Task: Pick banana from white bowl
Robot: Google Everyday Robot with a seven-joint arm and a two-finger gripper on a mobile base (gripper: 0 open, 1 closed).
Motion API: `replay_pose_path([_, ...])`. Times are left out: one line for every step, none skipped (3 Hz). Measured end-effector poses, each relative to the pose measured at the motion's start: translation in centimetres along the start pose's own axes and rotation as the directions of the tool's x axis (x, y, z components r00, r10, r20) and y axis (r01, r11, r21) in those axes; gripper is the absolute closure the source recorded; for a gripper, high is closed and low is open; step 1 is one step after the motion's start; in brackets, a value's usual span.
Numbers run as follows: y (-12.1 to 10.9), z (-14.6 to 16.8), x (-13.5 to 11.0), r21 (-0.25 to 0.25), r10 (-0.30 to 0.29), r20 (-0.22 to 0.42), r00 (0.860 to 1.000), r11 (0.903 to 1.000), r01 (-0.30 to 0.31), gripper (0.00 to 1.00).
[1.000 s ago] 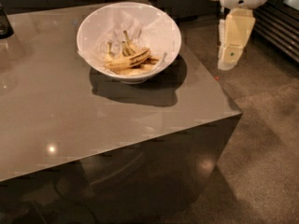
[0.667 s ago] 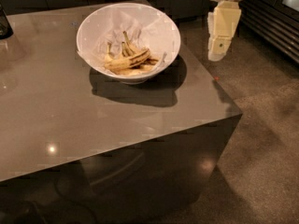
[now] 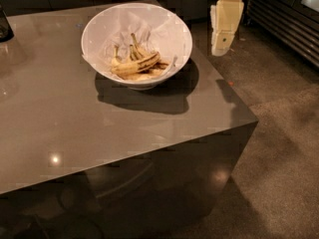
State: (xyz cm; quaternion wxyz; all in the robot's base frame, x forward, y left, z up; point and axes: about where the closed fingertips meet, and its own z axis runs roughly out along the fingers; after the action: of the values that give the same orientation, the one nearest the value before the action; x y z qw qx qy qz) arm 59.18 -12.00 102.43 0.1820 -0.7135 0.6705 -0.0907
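A large deep white bowl (image 3: pixel 169 26) lined with crumpled white paper sits on the grey table (image 3: pixel 75 128), toward the back right. Several spotted yellow bananas (image 3: pixel 135 64) lie in it, stems pointing up and back. My gripper (image 3: pixel 221 48) hangs from the top of the view, pointing down, just to the right of the bowl and above the table's right edge. It is apart from the bowl and holds nothing that I can see.
A dark object (image 3: pixel 5 26) stands at the table's far left edge. The table's right edge drops to a speckled floor (image 3: pixel 284 133). A slatted dark grille (image 3: pixel 289 24) runs along the back right.
My gripper has moved left, from out over the floor toward the bowl's right side. The bowl and bananas have not moved.
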Motion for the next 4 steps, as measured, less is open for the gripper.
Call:
replay_pose_path([-1.6, 1.1, -1.7, 0.003, -0.044, 0.054, 0.998, 0.9991, 0.043, 0.00])
replay_pose_path([-3.4, 2.1, -3.6, -0.005, -0.086, 0.093, 0.992, 0.9962, 0.087, 0.00])
replay_pose_path([-4.6, 3.1, -4.9, -0.012, -0.111, 0.115, 0.987, 0.9935, 0.113, 0.00])
replay_pose_path([-5.2, 4.2, -6.1, -0.027, -0.121, 0.140, 0.983, 0.9917, 0.126, 0.04])
